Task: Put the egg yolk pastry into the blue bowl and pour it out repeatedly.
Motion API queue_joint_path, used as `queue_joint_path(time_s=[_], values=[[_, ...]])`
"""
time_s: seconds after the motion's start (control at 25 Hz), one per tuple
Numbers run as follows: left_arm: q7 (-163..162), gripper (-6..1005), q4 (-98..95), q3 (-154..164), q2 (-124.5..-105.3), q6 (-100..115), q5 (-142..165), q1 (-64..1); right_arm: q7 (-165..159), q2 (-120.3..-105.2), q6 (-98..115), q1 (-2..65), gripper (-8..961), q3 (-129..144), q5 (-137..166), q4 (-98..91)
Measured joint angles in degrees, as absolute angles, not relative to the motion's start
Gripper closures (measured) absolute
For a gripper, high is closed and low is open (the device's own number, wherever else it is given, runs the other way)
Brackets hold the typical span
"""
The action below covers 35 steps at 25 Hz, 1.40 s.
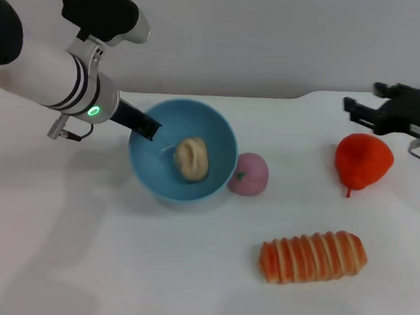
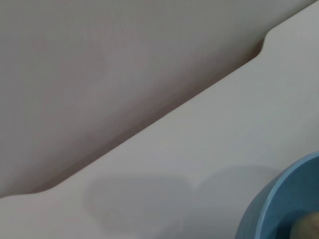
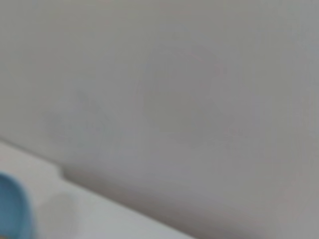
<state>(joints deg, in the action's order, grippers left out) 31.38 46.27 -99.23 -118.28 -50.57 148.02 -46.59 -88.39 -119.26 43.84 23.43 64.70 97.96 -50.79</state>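
The left claw is clamping the rim of the blue bowl and holding it steady on the table — the egg yolk pastry is lying inside, near the middle of the bottom. This looks like the moment before the pouring step; next, a tilt should roll it onto the surface. The right claw is idling far right — grip open and empty.

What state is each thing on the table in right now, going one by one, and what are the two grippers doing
egg yolk pastry: inside the bowl, near the middle of its bottom.
blue bowl: standing upright on the table, held at its left rim.
left gripper: clamped on the bowl's rim.
right gripper: at the table's right edge, away from the bowl, holding nothing.
pink ball: on the table, touching the bowl.
red fruit: lying on the table.
striped bread: lying flat on the table.
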Motion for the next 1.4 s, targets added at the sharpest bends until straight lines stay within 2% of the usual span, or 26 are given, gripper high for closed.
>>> queue_joint_path(time_s=[0.16,0.4,0.8,1.16,1.4], values=[[31.3,998,46.3,-99.1,-118.36,-49.5,148.0,-46.4,-75.1,-119.29,41.7,20.9,338,64.2,82.9,-47.8],[31.2,999,46.3,-97.8,-118.30,-48.3,146.7,-45.9,-45.4,-119.26,44.1,18.2,338,64.5,52.4,-40.8],[31.1,999,46.8,-96.3,-118.31,-45.9,146.0,-45.8,-20.3,-118.87,58.6,16.0,339,63.3,20.3,-23.2],[31.1,999,54.7,-91.1,-118.25,-38.3,145.7,-45.5,-19.3,-118.93,65.4,14.6,339,60.3,16.9,-12.3],[31.0,1000,58.3,-81.5,-118.36,-23.0,145.7,-44.6,-19.2,-119.05,65.5,14.9,339,60.3,16.6,-9.3]])
